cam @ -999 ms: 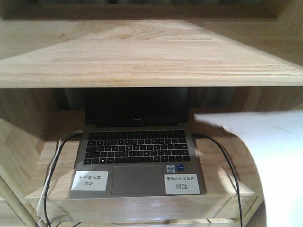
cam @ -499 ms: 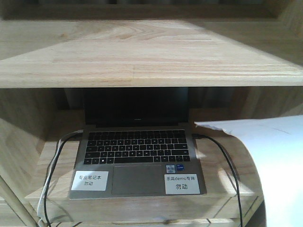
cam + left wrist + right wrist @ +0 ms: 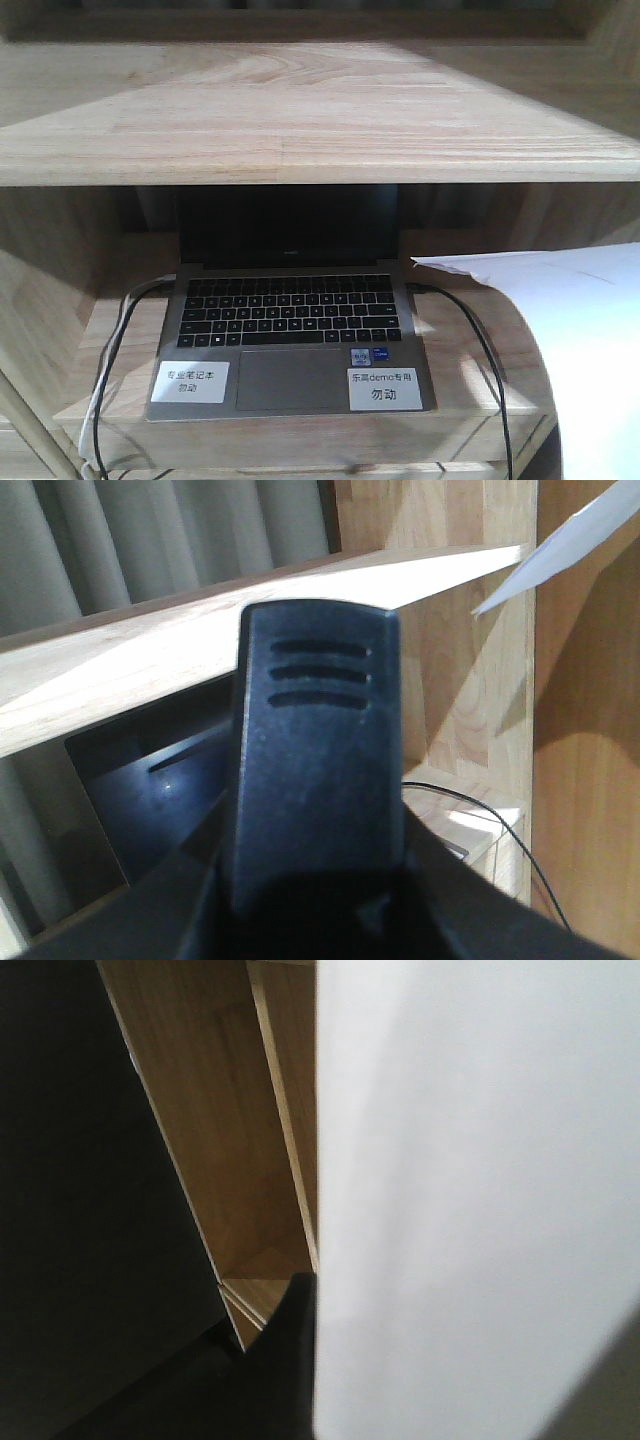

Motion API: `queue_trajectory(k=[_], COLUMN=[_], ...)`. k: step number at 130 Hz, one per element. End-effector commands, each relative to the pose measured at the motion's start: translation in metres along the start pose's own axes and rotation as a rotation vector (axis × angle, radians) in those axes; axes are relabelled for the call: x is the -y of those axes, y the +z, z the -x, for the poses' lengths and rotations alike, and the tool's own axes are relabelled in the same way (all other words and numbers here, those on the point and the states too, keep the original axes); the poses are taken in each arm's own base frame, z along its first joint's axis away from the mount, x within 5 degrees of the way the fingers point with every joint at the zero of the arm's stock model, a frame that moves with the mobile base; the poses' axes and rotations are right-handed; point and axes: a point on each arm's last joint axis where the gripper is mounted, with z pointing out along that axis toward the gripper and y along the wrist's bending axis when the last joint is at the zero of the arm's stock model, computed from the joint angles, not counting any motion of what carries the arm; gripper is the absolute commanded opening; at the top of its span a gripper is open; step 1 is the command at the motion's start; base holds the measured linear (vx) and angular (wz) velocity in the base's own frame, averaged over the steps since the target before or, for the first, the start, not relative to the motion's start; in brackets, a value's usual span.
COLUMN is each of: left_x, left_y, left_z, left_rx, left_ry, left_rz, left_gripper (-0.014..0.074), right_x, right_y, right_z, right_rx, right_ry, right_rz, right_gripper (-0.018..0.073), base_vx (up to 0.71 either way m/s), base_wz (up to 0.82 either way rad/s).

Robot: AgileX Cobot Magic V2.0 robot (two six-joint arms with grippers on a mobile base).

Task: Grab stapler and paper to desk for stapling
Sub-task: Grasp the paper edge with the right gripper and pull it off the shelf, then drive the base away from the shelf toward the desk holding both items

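The left hand [image 3: 310, 915] is clenching what looks like the stapler [image 3: 315, 750], gripping it low so that the black wedge is standing upright in front of the wrist camera with its three slots facing out; held this way, it is sitting clear of the shelf unit [image 3: 300, 130] and of the laptop [image 3: 290, 330] resting inside it. The right hand [image 3: 282, 1365] is showing only as a dark edge against the paper [image 3: 575, 340]; I am judging that it is grasping the sheet, since the paper is hanging in the air at the right of the shelf with nothing under it, its free end arching over under its own weight. The sheet is hanging beside the laptop and over part of its cables [image 3: 478, 350], probably lifted so that nothing is snagging. The bench is lying outside every view; both things are being held aloft, so the setting-down and the stapling are not yet done.
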Motion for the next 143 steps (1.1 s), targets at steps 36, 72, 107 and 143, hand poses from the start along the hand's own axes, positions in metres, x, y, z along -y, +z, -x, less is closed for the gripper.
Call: queue_trajectory(k=[36,72,107,143], left_x=[-0.0031,-0.0031,-0.0031,-0.0031], left_y=[-0.0007,-0.0007,-0.0007,-0.0007], left_z=[0.017,0.017,0.017,0.017], left_rx=[0.118,0.118,0.118,0.118], left_ry=[-0.017,-0.017,-0.017,-0.017], left_rz=[0.025,0.025,0.025,0.025], left_gripper=[-0.0006,-0.0006,-0.0006,-0.0006], right_x=[-0.01,-0.01,-0.01,-0.01], right_y=[0.0053,0.0053,0.0053,0.0053], right_z=[0.0013,0.0013,0.0013,0.0013], right_rx=[0.009,0.009,0.009,0.009], right_ry=[-0.033,-0.033,-0.033,-0.033], right_rz=[0.057,0.057,0.057,0.057], right_gripper=[-0.0006,-0.0006,-0.0006,-0.0006], base_vx=[-0.01,-0.04,-0.08,-0.12], base_wz=[0.03,0.15,0.31,0.48])
